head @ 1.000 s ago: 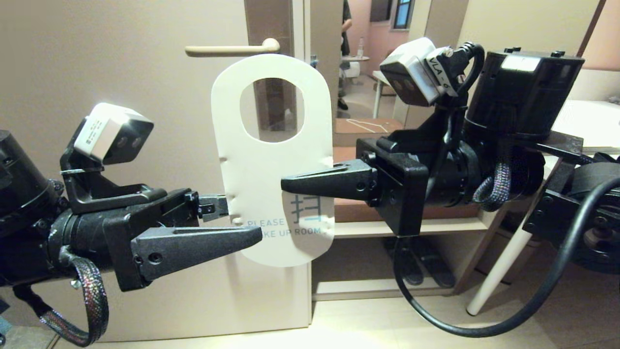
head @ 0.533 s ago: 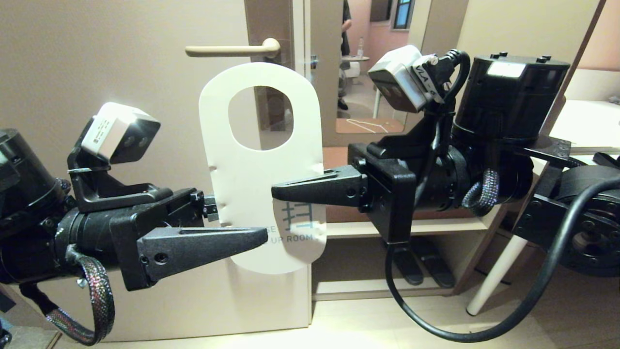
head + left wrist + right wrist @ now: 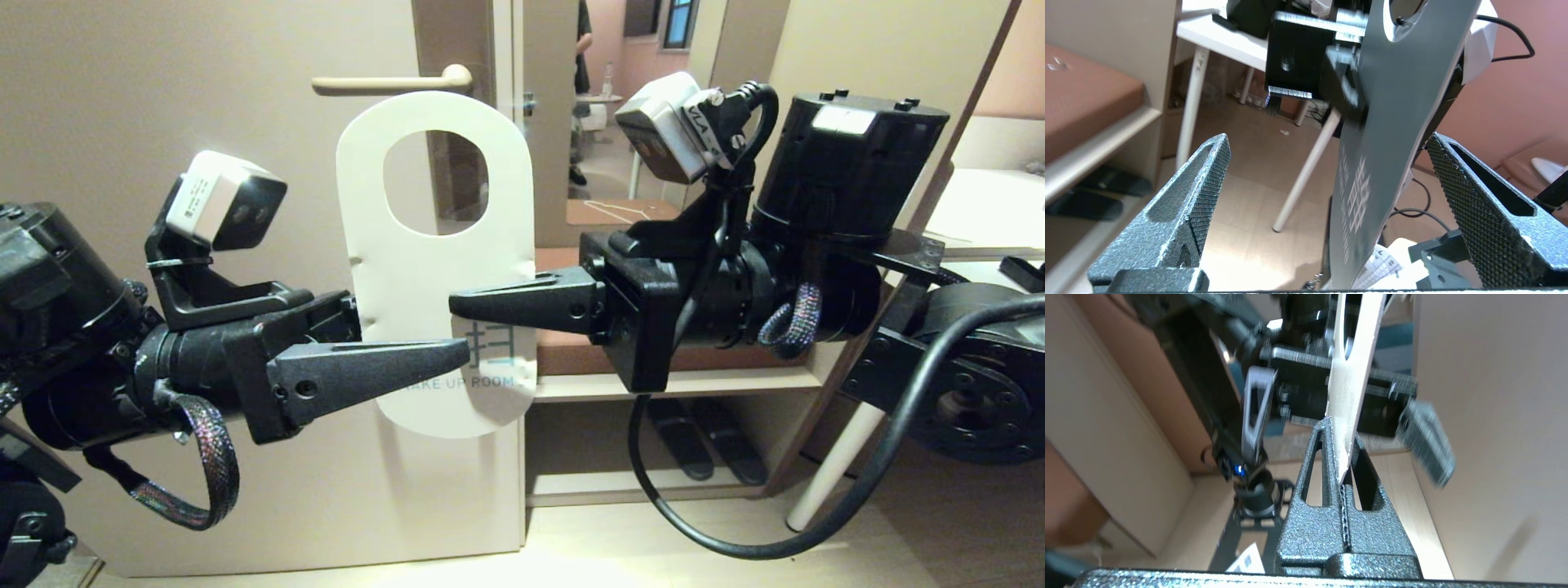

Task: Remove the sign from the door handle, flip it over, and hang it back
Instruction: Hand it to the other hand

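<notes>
My right gripper [image 3: 457, 306] pinched the flat white card sign [image 3: 433, 269] by its edge, my left gripper [image 3: 1327, 192] gaped wide around it, probably not touching, so an early release risked dropping it.

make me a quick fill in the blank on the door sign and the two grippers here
1. The right gripper is shut on the ____.
2. The sign is off the door handle and hangs just ____ it.
3. The left gripper has its fingers spread, one on each ____ of the sign.
4. The face of the sign turned to the head camera is ____.

Missing words: sign; below; side; white
</notes>
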Controlling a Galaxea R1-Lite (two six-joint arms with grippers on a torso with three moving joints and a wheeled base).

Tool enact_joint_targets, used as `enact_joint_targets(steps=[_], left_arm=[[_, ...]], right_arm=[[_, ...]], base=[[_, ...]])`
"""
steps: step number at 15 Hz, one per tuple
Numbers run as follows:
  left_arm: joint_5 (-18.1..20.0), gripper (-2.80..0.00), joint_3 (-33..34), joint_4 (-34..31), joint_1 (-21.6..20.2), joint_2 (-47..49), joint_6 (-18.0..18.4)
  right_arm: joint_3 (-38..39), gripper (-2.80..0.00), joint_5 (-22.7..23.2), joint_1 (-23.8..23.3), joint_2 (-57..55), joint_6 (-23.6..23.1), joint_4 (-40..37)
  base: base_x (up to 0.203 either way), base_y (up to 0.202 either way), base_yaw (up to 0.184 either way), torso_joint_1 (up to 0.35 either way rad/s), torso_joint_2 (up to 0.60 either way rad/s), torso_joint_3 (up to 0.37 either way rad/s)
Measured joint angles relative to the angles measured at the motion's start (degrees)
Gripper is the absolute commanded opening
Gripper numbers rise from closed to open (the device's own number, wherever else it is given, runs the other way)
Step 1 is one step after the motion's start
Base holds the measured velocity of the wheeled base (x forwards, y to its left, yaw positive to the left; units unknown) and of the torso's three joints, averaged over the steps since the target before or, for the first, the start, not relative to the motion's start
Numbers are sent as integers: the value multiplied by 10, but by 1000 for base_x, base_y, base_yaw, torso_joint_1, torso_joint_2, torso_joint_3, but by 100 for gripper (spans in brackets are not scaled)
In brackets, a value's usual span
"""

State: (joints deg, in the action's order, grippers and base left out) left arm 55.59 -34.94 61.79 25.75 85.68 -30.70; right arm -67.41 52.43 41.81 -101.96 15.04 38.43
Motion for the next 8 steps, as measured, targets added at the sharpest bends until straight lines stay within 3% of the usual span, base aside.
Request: enact_joint_targets(steps=[2,8], left_arm=[[0,0,3,1,0,3,-3],[1,0,16,1,2,8,-4]], right_arm=[[1,-280,-5,0,-5,34,31],[-1,-280,-4,0,-12,40,38]], base=[[0,0,0,0,0,0],[0,0,0,0,0,0]])
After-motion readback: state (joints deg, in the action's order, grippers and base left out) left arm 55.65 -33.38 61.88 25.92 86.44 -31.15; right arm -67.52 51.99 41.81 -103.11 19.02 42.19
